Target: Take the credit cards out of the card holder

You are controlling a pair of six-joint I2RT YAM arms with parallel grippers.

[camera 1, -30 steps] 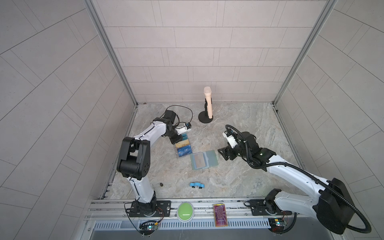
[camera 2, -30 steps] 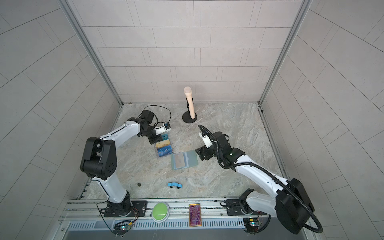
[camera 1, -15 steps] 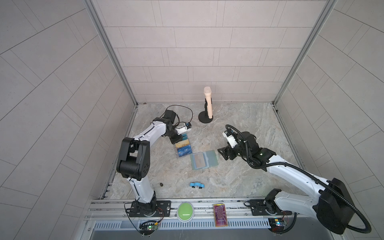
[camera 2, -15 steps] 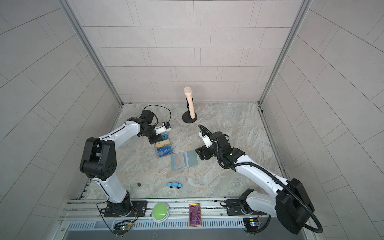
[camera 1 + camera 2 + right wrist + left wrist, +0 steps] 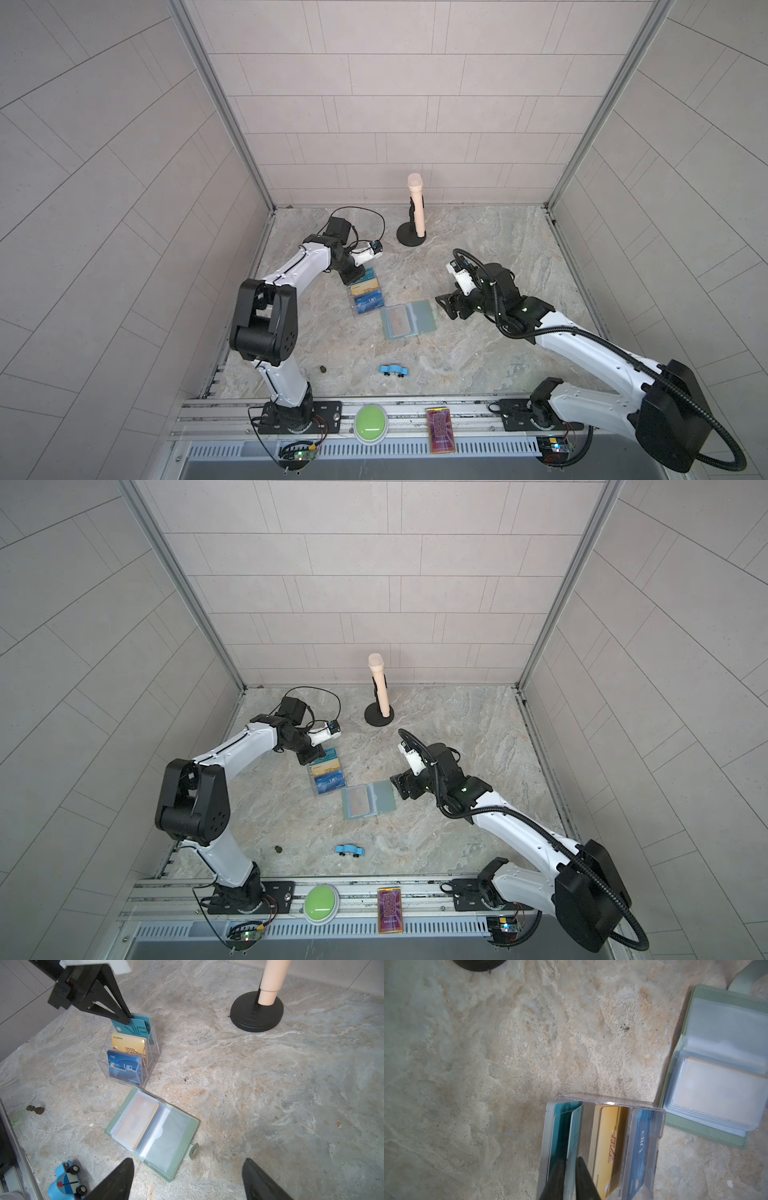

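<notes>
Marbled tabletop [image 5: 270,1084] bears the open card holder [image 5: 166,1136], whose thin, stiff, slick tan card [image 5: 136,1121] probably wants an edge pinch; the right gripper [image 5: 188,1167] hovers spread, the left gripper [image 5: 125,1019] pinches a bluish card [image 5: 574,1132].

A clear tiered stand [image 5: 154,1051] of printed cards [image 5: 128,1043] sits right under the left jaws. Well ahead of the right jaws stands a peach microphone [image 5: 270,978]; just outside them, a blue toy car [image 5: 66,1182], a dark pawn [image 5: 35,1109] beyond.
</notes>
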